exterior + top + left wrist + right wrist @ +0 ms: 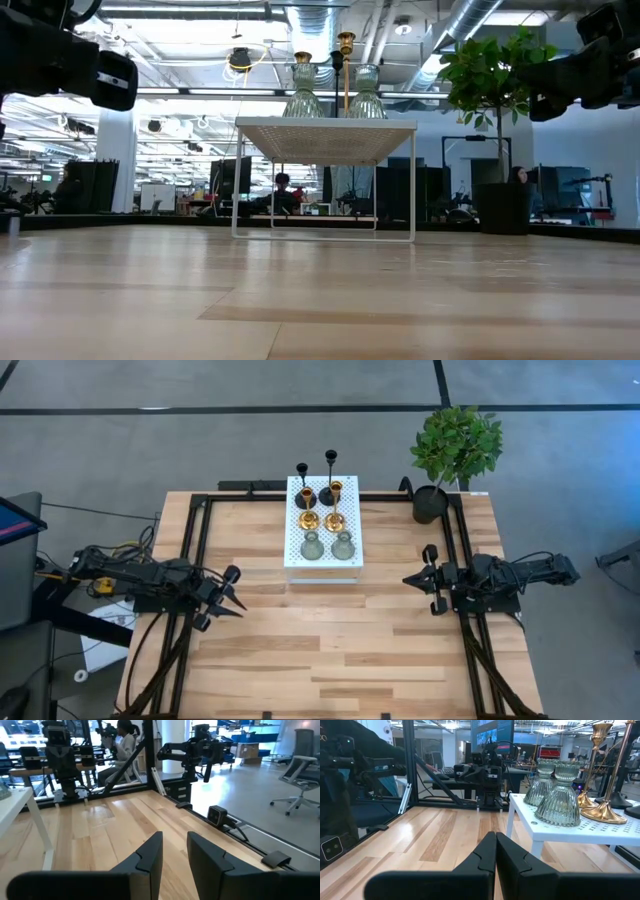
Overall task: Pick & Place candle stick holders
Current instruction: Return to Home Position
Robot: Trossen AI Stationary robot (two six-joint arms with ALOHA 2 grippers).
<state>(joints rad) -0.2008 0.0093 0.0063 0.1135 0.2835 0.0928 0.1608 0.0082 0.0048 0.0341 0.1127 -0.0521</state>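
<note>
Wood table [330, 660], open workshop behind. All 6 holders stand on the white shelf [322, 566] at upper centre of the high view, in 3 rows: black pair [304, 496] topmost, gold pair [308, 520] in the middle, green pair [312, 546] lowest. Left gripper [238, 592] hovers mid-left, fingers apart, empty. Right gripper [408, 579] hovers mid-right, fingers together, empty. Judgement: placing complete, homing in hand. The next move calls for retracting both arms without touching the shelf.

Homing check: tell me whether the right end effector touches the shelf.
Apart. High view shows bare table between right end effector and shelf.
</note>
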